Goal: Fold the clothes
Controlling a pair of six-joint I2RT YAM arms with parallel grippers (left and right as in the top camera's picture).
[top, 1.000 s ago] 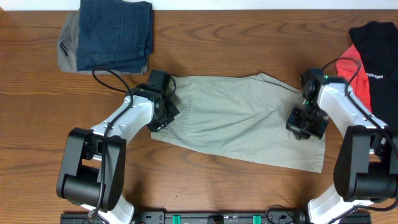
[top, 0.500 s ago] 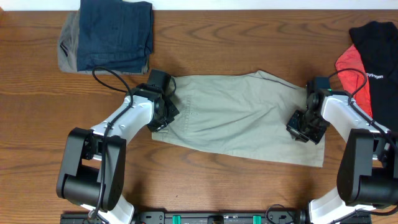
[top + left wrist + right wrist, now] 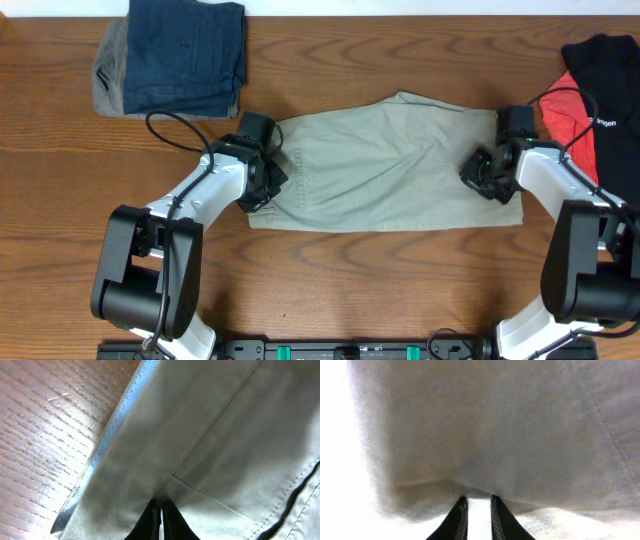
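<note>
The light khaki trousers [image 3: 380, 165] lie flat across the middle of the table. My left gripper [image 3: 262, 182] is shut on their left edge near the waistband; the left wrist view shows its fingertips [image 3: 161, 506] pinched together on the khaki cloth [image 3: 220, 435] beside a seam. My right gripper [image 3: 482, 172] is slightly open at the right end of the trousers; the right wrist view shows its fingers [image 3: 476, 504] close together with pale fabric [image 3: 495, 425] between them and draped in front.
Folded dark blue jeans [image 3: 185, 50] lie on a grey garment [image 3: 108, 75] at the back left. A black garment [image 3: 605, 60] and a coral-red one [image 3: 565, 110] lie at the right edge, next to my right arm. Bare wooden table [image 3: 350, 290] shows in front.
My right gripper has moved toward the back of the table, dragging the trousers' right end with it. The front right corner has lifted back and the garment lies straighter. My left gripper stayed.
</note>
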